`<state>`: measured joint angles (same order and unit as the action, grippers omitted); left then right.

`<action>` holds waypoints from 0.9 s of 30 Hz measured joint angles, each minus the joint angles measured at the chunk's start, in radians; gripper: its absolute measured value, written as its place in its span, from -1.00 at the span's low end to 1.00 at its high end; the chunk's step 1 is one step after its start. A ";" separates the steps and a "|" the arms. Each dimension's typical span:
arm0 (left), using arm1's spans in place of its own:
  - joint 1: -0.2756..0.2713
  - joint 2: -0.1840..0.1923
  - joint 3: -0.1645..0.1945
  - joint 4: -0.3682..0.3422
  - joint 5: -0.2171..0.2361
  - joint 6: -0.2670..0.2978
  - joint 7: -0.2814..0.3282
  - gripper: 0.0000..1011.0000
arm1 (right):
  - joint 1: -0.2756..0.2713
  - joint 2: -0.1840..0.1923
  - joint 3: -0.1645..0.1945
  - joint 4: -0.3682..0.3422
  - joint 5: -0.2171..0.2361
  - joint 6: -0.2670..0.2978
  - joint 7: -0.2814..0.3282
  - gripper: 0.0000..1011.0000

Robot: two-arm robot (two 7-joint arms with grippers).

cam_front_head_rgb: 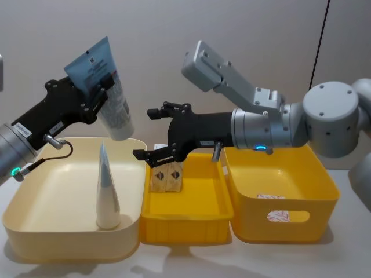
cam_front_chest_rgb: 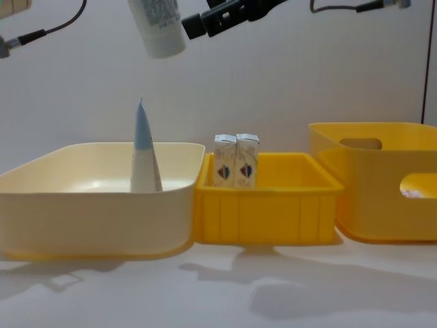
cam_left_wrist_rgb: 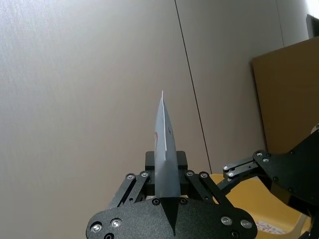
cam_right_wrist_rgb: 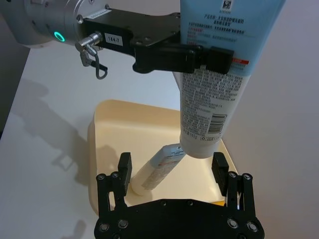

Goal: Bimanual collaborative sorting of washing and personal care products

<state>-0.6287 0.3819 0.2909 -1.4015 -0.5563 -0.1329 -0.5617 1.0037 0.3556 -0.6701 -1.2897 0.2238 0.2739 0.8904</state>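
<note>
Cream tub [cam_front_head_rgb: 52, 200]: one tube [cam_front_head_rgb: 108, 194] upright; left claw [cam_front_head_rgb: 99, 87] clamps second tube [cam_front_head_rgb: 117, 111]; two cartons [cam_front_head_rgb: 172, 177].

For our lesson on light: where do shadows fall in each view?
Head view: soft shadows on the table in front; right gripper open over the yellow tray. Chest view: arm shadows cross the table before that tray. Right wrist view: the left gripper, shut on the blue tube above the cream tub, shadows the table beside it.
</note>
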 joint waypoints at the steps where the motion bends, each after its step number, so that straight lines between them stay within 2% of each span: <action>1: 0.000 0.000 0.000 0.000 0.000 0.000 0.000 -0.54 | 0.000 0.001 0.001 -0.003 0.001 0.000 0.000 0.98; 14: 0.007 0.010 0.008 -0.007 -0.005 0.002 0.015 -0.54 | 0.003 0.020 0.005 -0.040 0.013 0.002 -0.007 0.98; 27: 0.003 0.009 0.015 -0.006 -0.006 0.005 0.021 -0.54 | 0.015 -0.011 0.004 0.000 0.017 -0.029 -0.049 0.98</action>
<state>-0.6254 0.3907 0.3062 -1.4075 -0.5622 -0.1278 -0.5405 1.0185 0.3447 -0.6659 -1.2895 0.2408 0.2448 0.8410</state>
